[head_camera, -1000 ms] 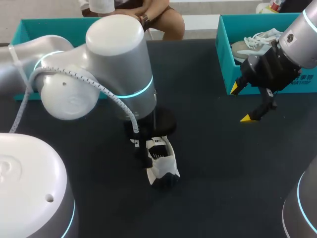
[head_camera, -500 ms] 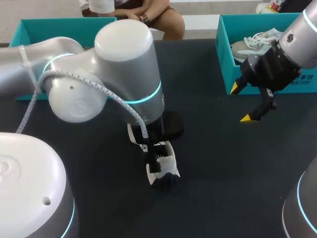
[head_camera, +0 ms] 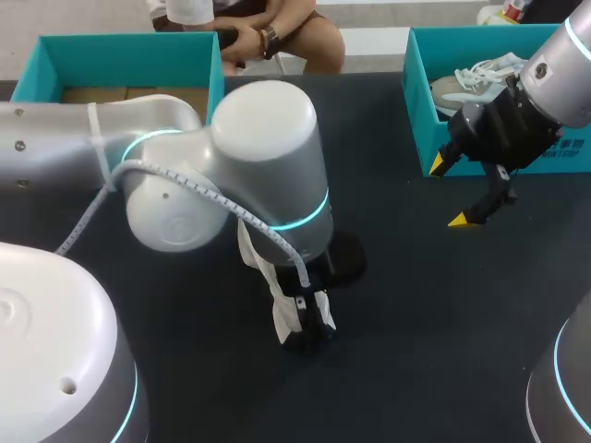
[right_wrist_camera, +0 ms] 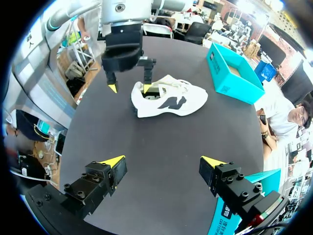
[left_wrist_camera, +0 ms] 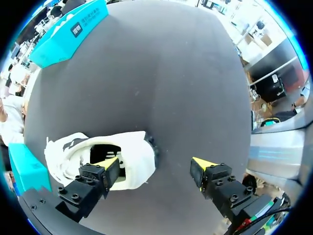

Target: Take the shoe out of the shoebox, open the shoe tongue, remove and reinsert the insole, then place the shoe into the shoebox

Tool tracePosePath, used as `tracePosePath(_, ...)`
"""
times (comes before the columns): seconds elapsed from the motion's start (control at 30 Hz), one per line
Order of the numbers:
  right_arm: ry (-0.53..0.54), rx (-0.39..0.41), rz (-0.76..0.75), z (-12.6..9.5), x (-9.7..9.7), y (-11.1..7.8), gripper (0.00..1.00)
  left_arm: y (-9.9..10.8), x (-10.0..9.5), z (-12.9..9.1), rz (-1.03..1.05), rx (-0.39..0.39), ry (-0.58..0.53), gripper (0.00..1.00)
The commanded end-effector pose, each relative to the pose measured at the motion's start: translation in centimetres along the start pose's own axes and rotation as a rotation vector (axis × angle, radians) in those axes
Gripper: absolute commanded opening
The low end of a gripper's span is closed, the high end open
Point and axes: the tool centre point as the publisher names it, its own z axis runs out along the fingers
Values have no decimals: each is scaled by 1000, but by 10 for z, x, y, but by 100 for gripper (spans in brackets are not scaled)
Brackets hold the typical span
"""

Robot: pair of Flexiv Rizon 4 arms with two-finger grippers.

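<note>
A white shoe [head_camera: 297,321] with a dark sole lies on its side on the black table, mid-front. My left arm [head_camera: 268,166] stands over it and hides most of it in the head view. My left gripper [left_wrist_camera: 156,164] is open at the heel end. One fingertip [left_wrist_camera: 111,164] is down inside the shoe's [left_wrist_camera: 98,154] opening and the other stands clear past the heel. From the right wrist view the shoe [right_wrist_camera: 171,98] shows whole, with the left gripper [right_wrist_camera: 129,87] at its heel. My right gripper [head_camera: 459,191] hangs open and empty by the right shoebox [head_camera: 417,111].
The right teal shoebox holds another white shoe [head_camera: 466,81]. A second teal box [head_camera: 120,51] stands at the table's back left. Bare black tabletop [head_camera: 416,305] lies between the shoe and my right gripper [right_wrist_camera: 163,161].
My left arm has swung right and toward the table's front over the shoe. The shoe and my right arm have stayed where they were.
</note>
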Motion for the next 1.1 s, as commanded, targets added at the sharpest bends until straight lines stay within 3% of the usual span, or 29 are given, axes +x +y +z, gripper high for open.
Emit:
tracePosePath(0.03, -1, 1, 0, 1, 0, 0, 100, -4, -2, 20, -15, -16, -1, 77)
tracePosePath(0.1, -1, 1, 0, 1, 0, 0, 100, -3, -4, 24, -26, -23, -3, 57)
tracePosePath(0.13, -1, 1, 0, 1, 0, 0, 100, -2, -5, 26, -33, -24, -5, 54)
tracePosePath(0.23, -1, 1, 0, 1, 0, 0, 100, 0, -6, 31, -47, -33, 4, 60)
tracePosePath(0.67, -1, 1, 0, 1, 0, 0, 100, 4, -9, 47, -95, -65, 20, 48)
tracePosePath(0.8, -1, 1, 0, 1, 0, 0, 100, 5, -11, 54, -103, -89, 26, 31)
tracePosePath(0.87, -1, 1, 0, 1, 0, 0, 100, 6, -11, 55, -101, -99, 48, 0)
tracePosePath(1.1, -1, 1, 0, 1, 0, 0, 100, 20, -10, 22, 15, -154, 96, 0)
